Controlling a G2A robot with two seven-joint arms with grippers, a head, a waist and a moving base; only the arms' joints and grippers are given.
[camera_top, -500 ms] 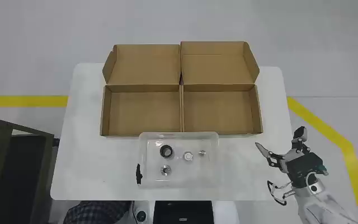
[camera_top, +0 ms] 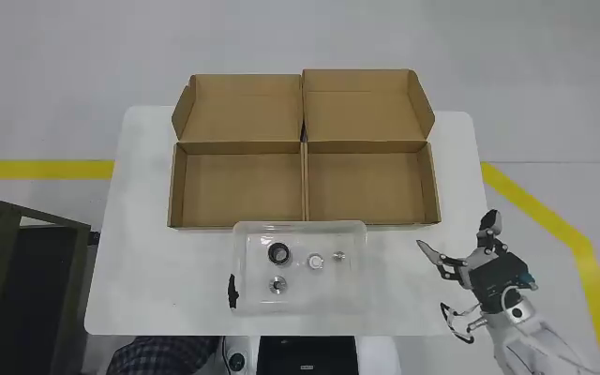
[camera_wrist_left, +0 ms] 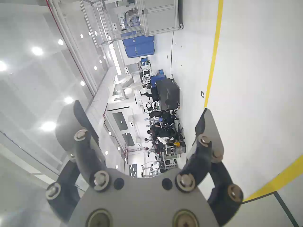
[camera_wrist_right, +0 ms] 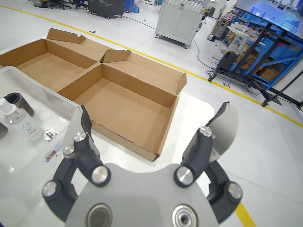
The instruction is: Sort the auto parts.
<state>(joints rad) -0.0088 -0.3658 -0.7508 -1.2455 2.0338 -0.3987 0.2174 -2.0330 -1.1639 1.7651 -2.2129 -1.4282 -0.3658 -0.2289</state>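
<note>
Edging slightly inward since the previous frame, the right end effector (camera_top: 431,275) is hovering over the worktop's (camera_top: 141,234) near right corner, fingers spread apart, as seen from above. At the near edge, a black ring (camera_top: 278,253), a white bottle (camera_top: 317,262) and a metal fitting (camera_top: 277,285) are sitting in a clear tray (camera_top: 352,228). Behind it, an open cardboard box (camera_top: 239,187) is lying beside a second box (camera_top: 370,187). From the left wrist, the left end effector (camera_wrist_left: 142,108) is gaping open toward the factory floor. From the right wrist, the second box is lying just beyond that arm's spread fingers.
</note>
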